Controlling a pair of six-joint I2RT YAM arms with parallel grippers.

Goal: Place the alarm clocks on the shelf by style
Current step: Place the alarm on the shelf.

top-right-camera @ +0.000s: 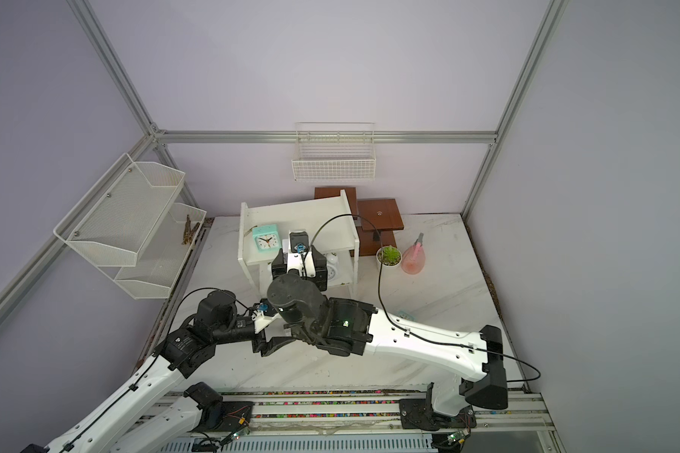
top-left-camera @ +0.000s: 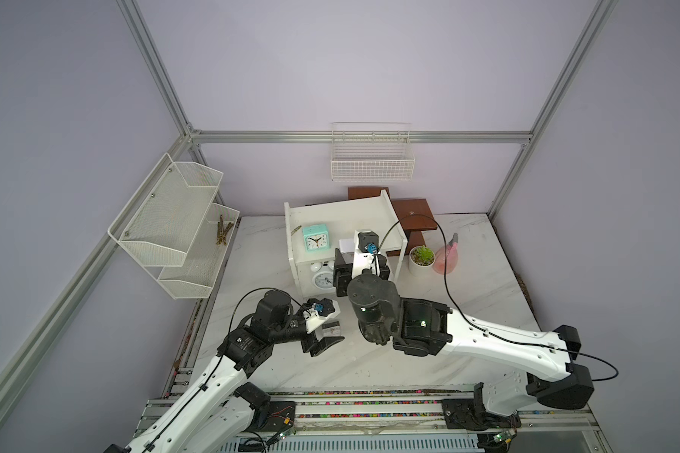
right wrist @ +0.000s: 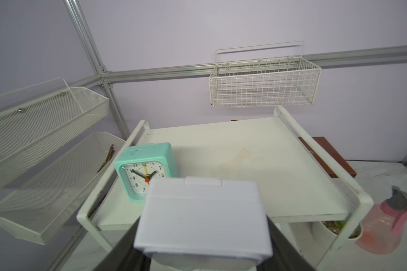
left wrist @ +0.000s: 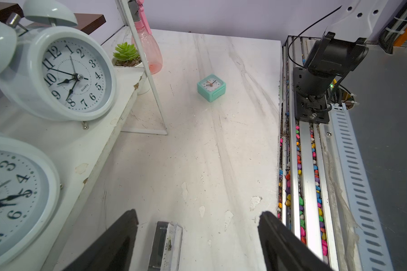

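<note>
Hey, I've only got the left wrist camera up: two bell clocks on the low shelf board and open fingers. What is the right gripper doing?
Observer: The right gripper is shut on the white square clock, holding it at the front edge of the shelf's top board. I cannot tell whether it has touched down.
Operator: Anything already on that top board?
Observer: One mint green clock stands upright there, face toward the robot, at the end nearer the mesh wall rack, close beside the held clock.
</note>
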